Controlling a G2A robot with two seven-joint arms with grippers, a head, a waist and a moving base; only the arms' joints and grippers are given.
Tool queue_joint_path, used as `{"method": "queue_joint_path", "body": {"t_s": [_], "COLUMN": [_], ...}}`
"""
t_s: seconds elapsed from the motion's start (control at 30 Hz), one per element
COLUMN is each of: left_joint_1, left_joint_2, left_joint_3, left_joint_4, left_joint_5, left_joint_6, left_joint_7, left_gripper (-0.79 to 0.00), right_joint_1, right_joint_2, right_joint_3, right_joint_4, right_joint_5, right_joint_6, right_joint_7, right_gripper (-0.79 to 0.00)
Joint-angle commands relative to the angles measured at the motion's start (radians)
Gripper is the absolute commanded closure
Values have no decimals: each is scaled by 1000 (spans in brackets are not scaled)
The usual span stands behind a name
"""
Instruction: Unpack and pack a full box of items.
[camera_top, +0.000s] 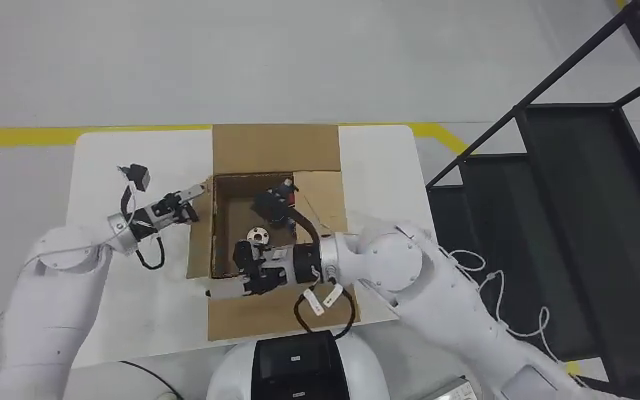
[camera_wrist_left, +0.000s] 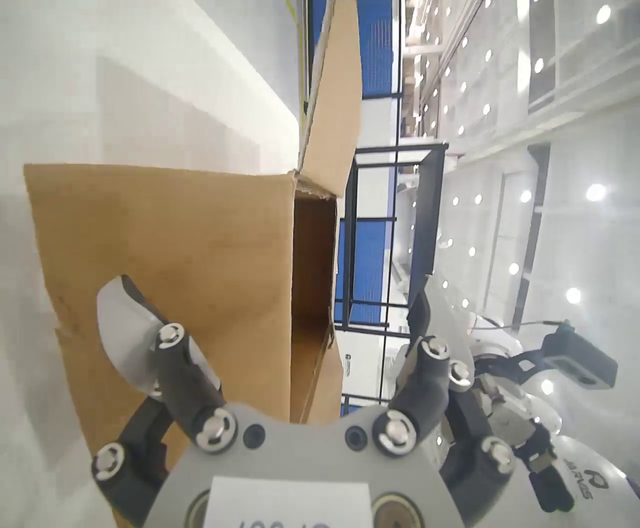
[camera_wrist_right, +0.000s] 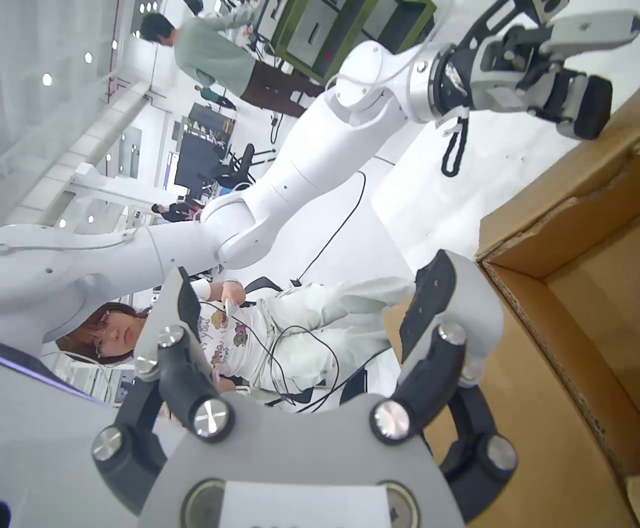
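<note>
Box (camera_top: 275, 150) stands open at the centre of the worktop (camera_top: 150, 312), flaps spread. A dark item (camera_top: 272, 200) is seen inside, toward 12 o'clock.

Left gripper (camera_wrist_left: 272, 310) is held at the box's 9 o'clock wall, fingers apart, with a box edge between them; contact cannot be told. Right gripper (camera_wrist_right: 310, 295) is placed near the 7 o'clock corner, fingers apart, nothing held.

Judged: unpacking hardly begun. The wall should be steadied by the left gripper first. The right gripper should then be lowered straight in, clear of the flaps.
</note>
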Motion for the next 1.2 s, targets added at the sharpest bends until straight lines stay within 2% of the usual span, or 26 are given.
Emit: {"method": "queue_joint_path", "body": {"t_s": [0.0,0.13,0.23,0.4,0.53,0.7,0.9,1.03,1.17], "left_joint_1": [-17,-35,-29,13,14,-82,-224,-294,-329], "left_joint_2": [-4,-2,8,28,32,19,-28,-68,-108], "left_joint_3": [29,29,-17,-105,-108,-11,228,371,470], "left_joint_4": [2,3,-24,-159,-274,-318,-270,-207,-134], "left_joint_5": [1,12,-9,-89,-117,-112,17,116,147], "left_joint_6": [-14,-38,-62,-83,-60,13,85,90,74], "left_joint_7": [-38,-49,-56,-110,-149,-152,-66,47,175], "left_gripper": [-785,-785,-785,-785,-785,-785,-785,-785,-785], "right_joint_1": [-71,-159,-206,-261,-299,-369,-465,-483,-477], "right_joint_2": [14,34,44,55,62,73,84,90,93], "right_joint_3": [69,148,188,230,270,348,440,466,463], "right_joint_4": [-44,-101,-126,-125,-101,-69,-25,-3,22], "right_joint_5": [6,5,7,20,49,87,156,185,206], "right_joint_6": [-37,-75,-90,-113,-132,-188,-281,-305,-313], "right_joint_7": [2,13,16,14,-9,-48,-82,-68,-53], "right_gripper": [-785,-785,-785,-785,-785,-785,-785,-785,-785]}}
